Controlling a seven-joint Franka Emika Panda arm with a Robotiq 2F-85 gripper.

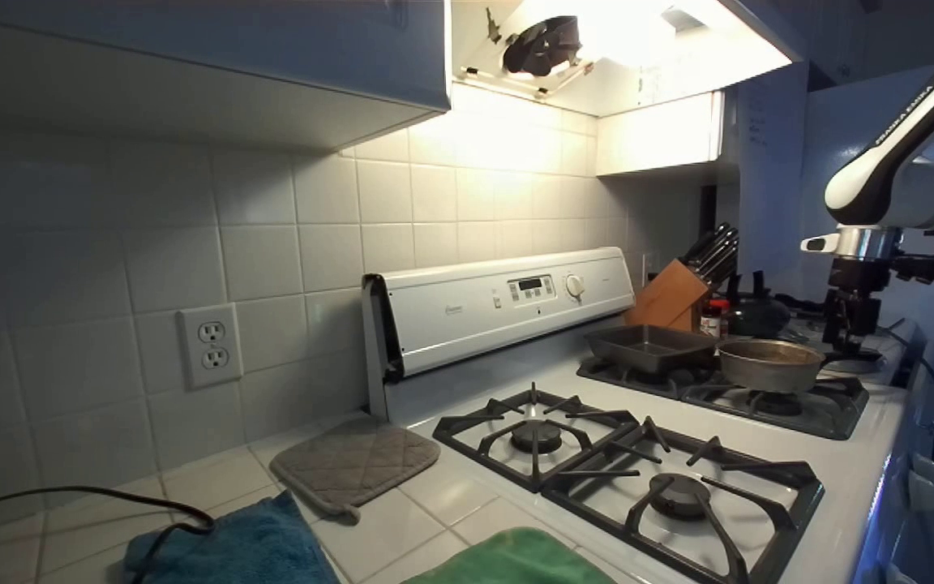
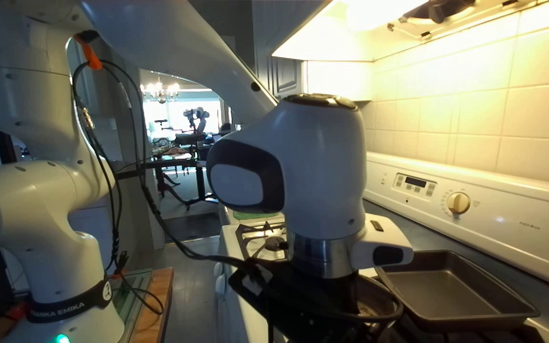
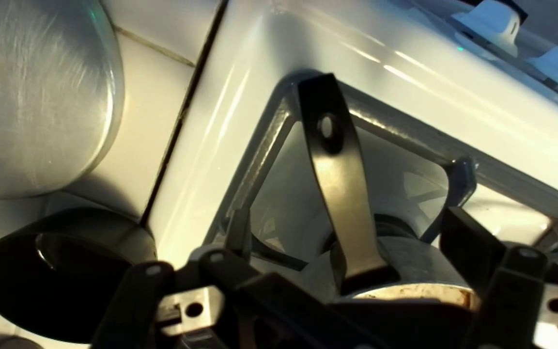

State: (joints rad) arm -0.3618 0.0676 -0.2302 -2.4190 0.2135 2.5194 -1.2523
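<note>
Gaping wide, the gripper (image 3: 349,232) hangs at the handle (image 3: 344,194) of a round pan (image 1: 771,373); the wrist view shows that handle, metal with black ends, running between the parted fingers (image 3: 472,247). From here I can't tell whether either one touches it. The round pan sits on a grate (image 3: 400,133) of the white stove (image 1: 856,470), just beside a rectangular baking pan (image 2: 460,286). An exterior view lets me look into both: the baking pan shows its plain dark base, while only part of the round pan's inside shows past the gripper, brownish and mottled, and whether that's food or staining I couldn't say. Beyond them a wooden knife block (image 1: 657,302) holds dark-handled knives (image 1: 718,251), and next to it stands a small jar (image 1: 711,319) with a red lid (image 1: 720,306), its contents too small to make out. By the stove's edge, in the wrist view, I see a dark pot (image 3: 100,228) with a curved glint inside; the rest is lost in shadow. Near it lies a broad, round, silvery piece (image 3: 41,97), lid or vessel, I can't tell.
</note>
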